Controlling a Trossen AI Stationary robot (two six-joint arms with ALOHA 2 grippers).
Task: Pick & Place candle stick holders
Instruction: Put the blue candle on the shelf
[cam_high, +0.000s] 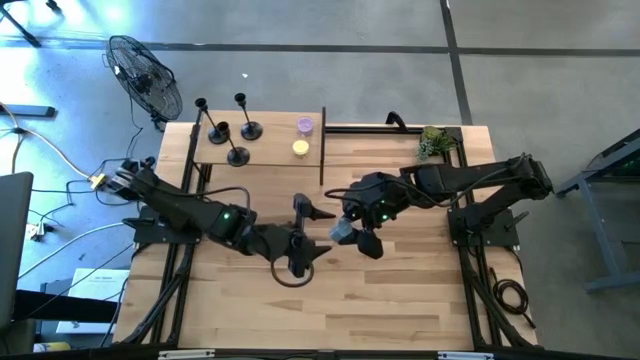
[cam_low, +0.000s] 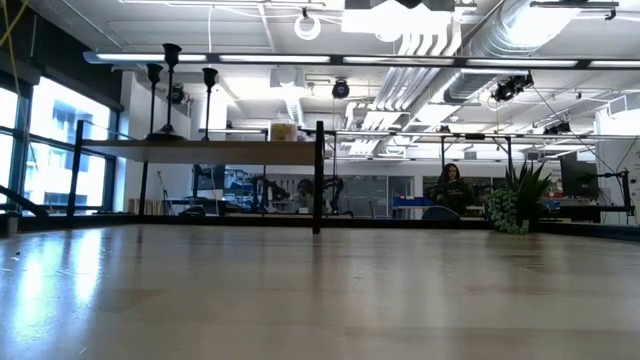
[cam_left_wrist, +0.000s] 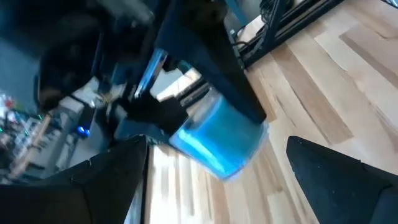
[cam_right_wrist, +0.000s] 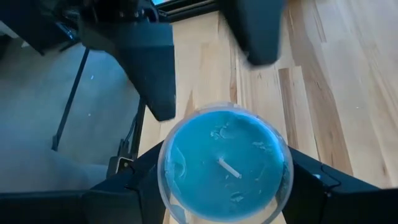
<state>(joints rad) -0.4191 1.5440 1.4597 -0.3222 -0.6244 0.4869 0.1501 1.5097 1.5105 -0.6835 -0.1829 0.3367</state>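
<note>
Three black candle stick holders stand on their round bases on the raised shelf at the far left. They also show in the low view. My right gripper is shut on a blue candle in a clear glass jar over the middle of the table. My left gripper is open and empty. It faces the jar from the left, its fingers on either side of it and apart from it. My right gripper pinches the jar's round side wall between its two fingers, one on each side. The fingers come from the table's right, slanting down. The jar is lifted clear of the table and tilted, its open top toward the wrist.
A purple candle and a yellow candle stand on the shelf beside a black upright post. A small plant stands at the far right. A fan stands off the table. A person sits far behind.
</note>
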